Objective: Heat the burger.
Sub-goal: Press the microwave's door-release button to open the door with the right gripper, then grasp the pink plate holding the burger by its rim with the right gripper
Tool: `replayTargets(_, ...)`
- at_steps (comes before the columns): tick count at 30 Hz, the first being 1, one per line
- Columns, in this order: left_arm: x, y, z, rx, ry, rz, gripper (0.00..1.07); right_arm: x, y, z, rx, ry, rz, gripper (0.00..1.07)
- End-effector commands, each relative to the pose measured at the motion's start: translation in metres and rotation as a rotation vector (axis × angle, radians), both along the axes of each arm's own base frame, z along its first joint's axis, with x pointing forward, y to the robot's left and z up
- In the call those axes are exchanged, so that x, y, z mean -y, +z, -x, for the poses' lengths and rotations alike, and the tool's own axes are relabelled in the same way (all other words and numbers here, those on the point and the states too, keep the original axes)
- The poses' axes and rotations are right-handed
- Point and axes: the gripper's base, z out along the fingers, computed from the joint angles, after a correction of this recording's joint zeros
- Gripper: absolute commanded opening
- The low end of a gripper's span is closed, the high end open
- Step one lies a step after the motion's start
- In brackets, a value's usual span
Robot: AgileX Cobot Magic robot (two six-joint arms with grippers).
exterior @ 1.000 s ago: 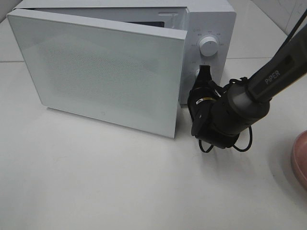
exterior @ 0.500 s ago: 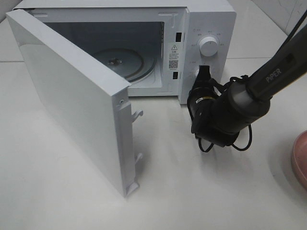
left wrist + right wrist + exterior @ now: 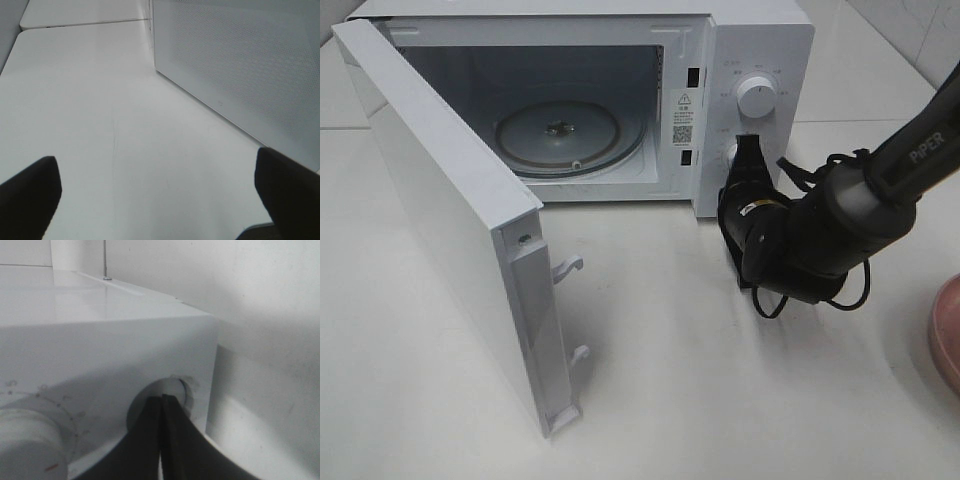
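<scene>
1. White box microwave oven (image 3: 790, 50): hinged door (image 3: 440, 220) is standing wide open, baring the glass turntable (image 3: 570, 135), likely for loading.
2. Right gripper (image 3: 749, 152): fingers pressed together, tips meeting the round lower button (image 3: 182, 387), seemingly the door release.
3. Left gripper (image 3: 159, 195): jaws spread, holding nothing, hanging beside the door.
4. Burger: showing in no view; a round pink plate (image 3: 947, 335) is peeking in at the right edge.

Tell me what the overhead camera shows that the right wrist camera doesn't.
Overhead only: the microwave's door standing open, the glass turntable inside, and a pink plate's edge at the far right.
Right wrist only: a close look at the right fingers shut tip to tip at the round lower control.
Both: those fingers, the control panel and its upper dial. Neither shows a burger.
</scene>
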Motion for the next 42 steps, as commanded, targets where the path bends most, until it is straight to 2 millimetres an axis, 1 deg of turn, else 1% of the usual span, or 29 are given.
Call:
replayTargets(1,0.000,0.000,0.000,0.010,-0.005,0.003,0.98,0.000,0.011,0.003,0.013,0.057,0.018,0.00)
replayTargets(7,0.000,0.000,0.000,0.010,-0.005,0.003,0.98,0.005,0.018,0.018,-0.046,0.098,0.041,0.00)
replayTargets(8,0.000,0.000,0.000,0.010,-0.005,0.003,0.98,0.005,0.018,0.018,-0.046,0.098,0.041,0.00)
replayTargets(10,0.000,0.000,0.000,0.010,-0.005,0.003,0.98,0.007,0.021,0.025,-0.070,0.127,0.070,0.00)
replayTargets(11,0.000,0.000,0.000,0.010,-0.005,0.003,0.98,0.007,0.021,0.025,-0.070,0.127,0.070,0.00)
replayTargets(12,0.000,0.000,0.000,0.010,-0.005,0.003,0.98,0.008,0.023,0.029,-0.098,0.154,0.089,0.00)
replayTargets(14,0.000,0.000,0.000,0.010,-0.005,0.003,0.98,0.009,0.025,0.032,-0.108,0.171,0.103,0.00)
replayTargets(15,0.000,0.000,0.000,0.010,-0.005,0.003,0.98,0.009,0.028,0.036,-0.127,0.216,0.142,0.01)
replayTargets(16,0.000,0.000,0.000,0.010,-0.005,0.003,0.98,0.009,0.028,0.036,-0.127,0.216,0.142,0.01)
replayTargets(18,0.000,0.000,0.000,0.010,-0.005,0.003,0.98,0.009,0.036,0.041,-0.145,0.308,0.208,0.01)
replayTargets(19,0.000,0.000,0.000,0.010,-0.005,0.003,0.98,0.009,0.036,0.041,-0.145,0.308,0.208,0.01)
replayTargets(21,0.000,0.000,0.000,0.010,-0.005,0.003,0.98,0.005,0.044,0.045,-0.155,0.414,0.285,0.02)
replayTargets(22,0.000,0.000,0.000,0.010,-0.005,0.003,0.98,0.005,0.044,0.045,-0.155,0.414,0.285,0.02)
replayTargets(23,0.000,0.000,0.000,0.010,-0.005,0.003,0.98,0.004,0.049,0.048,-0.157,0.487,0.344,0.03)
replayTargets(24,0.000,0.000,0.000,0.010,-0.005,0.003,0.98,0.004,0.049,0.048,-0.157,0.487,0.344,0.03)
replayTargets(26,0.000,0.000,0.000,0.010,-0.005,0.003,0.98,0.001,0.054,0.053,-0.173,0.603,0.426,0.03)
replayTargets(27,0.000,0.000,0.000,0.010,-0.005,0.003,0.98,0.001,0.054,0.053,-0.173,0.603,0.426,0.03)
replayTargets(29,0.000,0.000,0.000,0.010,-0.005,0.003,0.98,-0.001,0.060,0.062,-0.201,0.778,0.552,0.03)
replayTargets(32,0.000,0.000,0.000,0.010,-0.005,0.003,0.98,-0.002,0.061,0.064,-0.206,0.823,0.584,0.03)
replayTargets(34,0.000,0.000,0.000,0.010,-0.005,0.003,0.98,-0.002,0.066,0.071,-0.225,0.942,0.654,0.04)
replayTargets(35,0.000,0.000,0.000,0.010,-0.005,0.003,0.98,-0.002,0.066,0.071,-0.225,0.942,0.654,0.04)
replayTargets(36,0.000,0.000,0.000,0.010,-0.005,0.003,0.98,-0.003,0.069,0.077,-0.239,1.029,0.699,0.04)
replayTargets(37,0.000,0.000,0.000,0.010,-0.005,0.003,0.98,-0.003,0.069,0.077,-0.239,1.029,0.699,0.04)
replayTargets(38,0.000,0.000,0.000,0.010,-0.005,0.003,0.98,-0.002,0.073,0.083,-0.247,1.116,0.747,0.04)
replayTargets(40,0.000,0.000,0.000,0.010,-0.005,0.003,0.98,-0.002,0.076,0.085,-0.246,1.145,0.763,0.04)
replayTargets(42,0.000,0.000,0.000,0.010,-0.005,0.003,0.98,0.002,0.087,0.099,-0.273,1.278,0.819,0.05)
